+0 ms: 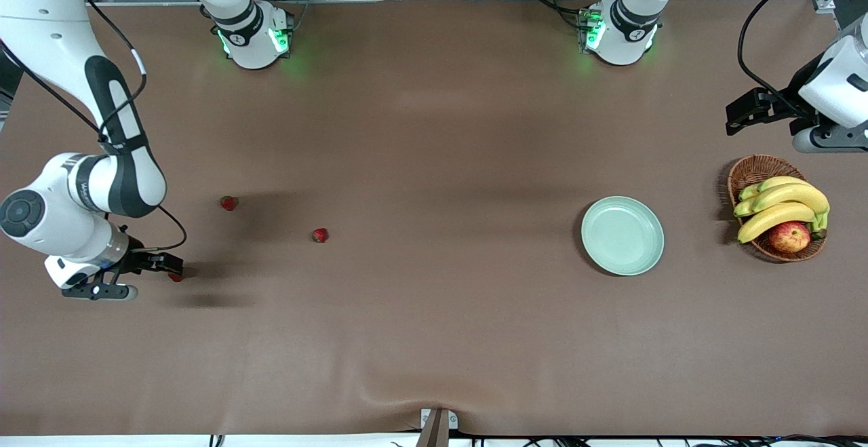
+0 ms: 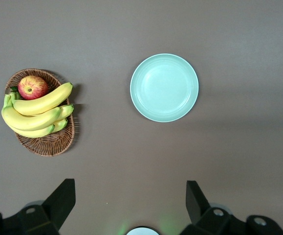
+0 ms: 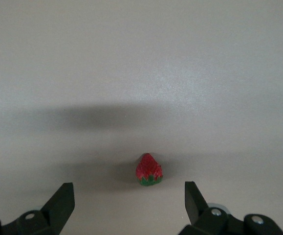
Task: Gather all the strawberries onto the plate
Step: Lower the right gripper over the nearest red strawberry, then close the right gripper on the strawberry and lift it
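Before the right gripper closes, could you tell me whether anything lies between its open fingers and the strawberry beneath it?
Nothing: in the right wrist view only bare table separates the right gripper from the strawberry.

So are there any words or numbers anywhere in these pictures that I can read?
Right arm: a line of dark lettering on its white shell, too small to read.
Round marks on the right arm's base and the left arm's base: too small to read.
Plate, basket, strawberries, table: no writing.

Both end effectors, right (image 3: 126,205) and left (image 2: 130,203), gape wide.
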Robot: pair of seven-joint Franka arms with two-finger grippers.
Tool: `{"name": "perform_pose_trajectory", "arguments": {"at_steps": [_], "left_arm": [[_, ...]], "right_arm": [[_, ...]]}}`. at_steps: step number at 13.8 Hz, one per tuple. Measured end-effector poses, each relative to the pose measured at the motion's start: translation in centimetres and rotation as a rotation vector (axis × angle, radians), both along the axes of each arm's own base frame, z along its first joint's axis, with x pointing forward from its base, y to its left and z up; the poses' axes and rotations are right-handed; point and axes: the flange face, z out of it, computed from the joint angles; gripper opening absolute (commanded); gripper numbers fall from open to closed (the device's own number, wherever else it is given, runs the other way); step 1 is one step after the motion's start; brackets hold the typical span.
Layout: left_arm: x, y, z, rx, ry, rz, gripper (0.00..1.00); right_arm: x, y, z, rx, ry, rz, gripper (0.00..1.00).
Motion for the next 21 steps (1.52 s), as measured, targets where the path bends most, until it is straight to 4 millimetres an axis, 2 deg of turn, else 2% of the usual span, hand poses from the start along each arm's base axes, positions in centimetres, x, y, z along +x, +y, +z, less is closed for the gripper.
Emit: {"name": "perform_pose_trajectory", "arguments": {"at_steps": [2, 7, 10, 11, 16, 18, 21], "left_arm": [[0.0, 0.0, 0.0, 0.000, 0.000, 0.000, 1.00], [0.0, 0.0, 0.0, 0.000, 0.000, 0.000, 1.00], [0.0, 0.0, 0.0, 0.000, 0.003, 0.000, 1.00], [0.0, 0.0, 0.0, 0.000, 0.004, 0.000, 1.00], [-0.1, 0.2, -0.1, 0.001, 0.009, 0.003, 1.00], [-0.1, 0.6, -0.1, 0.001, 0.014, 0.011, 1.00], [-0.1, 1.0, -0.1, 0.002, 0.017, 0.019, 1.00]], "right_arm": [[0.2, -0.1, -1.1, 0.001, 0.010, -0.001, 0.87], [0.0, -0.8, -3.1, 0.002, 0.035, -0.011, 0.84], [0.3, -1.4, -3.8, -0.004, 0.011, 0.000, 0.64], [0.3, -1.5, -4.1, -0.005, 0.008, 0.003, 0.62], [0.2, -1.5, -5.5, -0.004, 0.020, 0.009, 0.61], [0.1, -1.5, -5.8, -0.003, 0.024, 0.009, 0.53], [0.0, -1.5, -6.2, -0.003, 0.031, 0.012, 0.52]]}}
